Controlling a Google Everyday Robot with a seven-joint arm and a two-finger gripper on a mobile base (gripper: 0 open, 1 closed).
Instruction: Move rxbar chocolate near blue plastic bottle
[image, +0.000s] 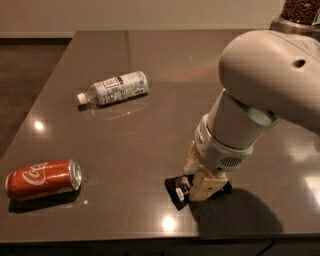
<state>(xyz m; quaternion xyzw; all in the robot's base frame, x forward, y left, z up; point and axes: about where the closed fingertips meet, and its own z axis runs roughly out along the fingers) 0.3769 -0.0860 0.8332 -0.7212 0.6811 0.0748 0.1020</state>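
Rxbar chocolate (173, 189) lies left-right beneath the tool (199, 189).

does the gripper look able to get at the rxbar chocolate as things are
Probably yes: the gripper is down over the rxbar chocolate near the front edge of the table, and nothing stands between them; the Coca-Cola can and blue plastic bottle lie well away.

My arm (270, 75) is smooth off-white plastic, a bulky rounded shell with one small dark hole; my wrist (226, 150) is ringed, with a vent grille. My cream-yellow gripper (203, 187) sits low, right of centre.
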